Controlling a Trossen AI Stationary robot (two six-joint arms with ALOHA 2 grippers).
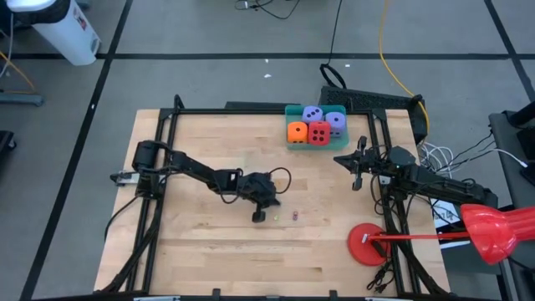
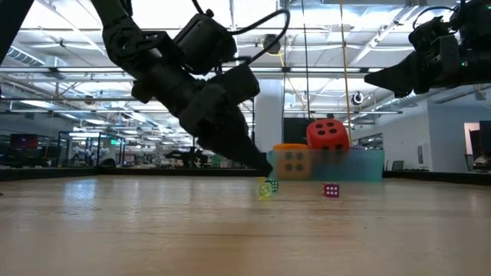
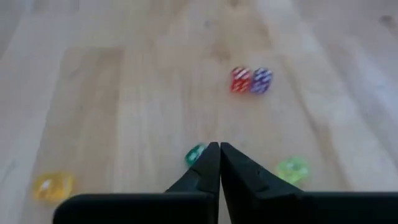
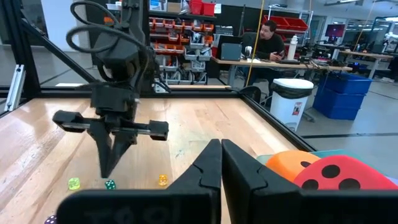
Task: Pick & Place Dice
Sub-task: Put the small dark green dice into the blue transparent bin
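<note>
Four soft dice sit packed in a green tray (image 1: 289, 144) at the table's far side: two lavender (image 1: 313, 114) (image 1: 335, 122), one orange (image 1: 297, 131), one red (image 1: 318, 132). The orange (image 4: 291, 163) and red (image 4: 339, 175) dice also show in the right wrist view. My right gripper (image 1: 354, 164) is shut and empty, raised to the right of the tray. My left gripper (image 1: 258, 216) is shut and points down at mid-table, just above several tiny clear dice. Its tips (image 3: 219, 147) stand beside a teal tiny die (image 3: 195, 155).
Tiny clear dice lie on the wood: red (image 3: 240, 79), purple (image 3: 261, 79), green (image 3: 291, 168), yellow (image 3: 52, 185). A flat red disc (image 1: 366, 245) lies near the right front, with a red tool (image 1: 493, 231) beyond the table's edge. A black frame rims the table.
</note>
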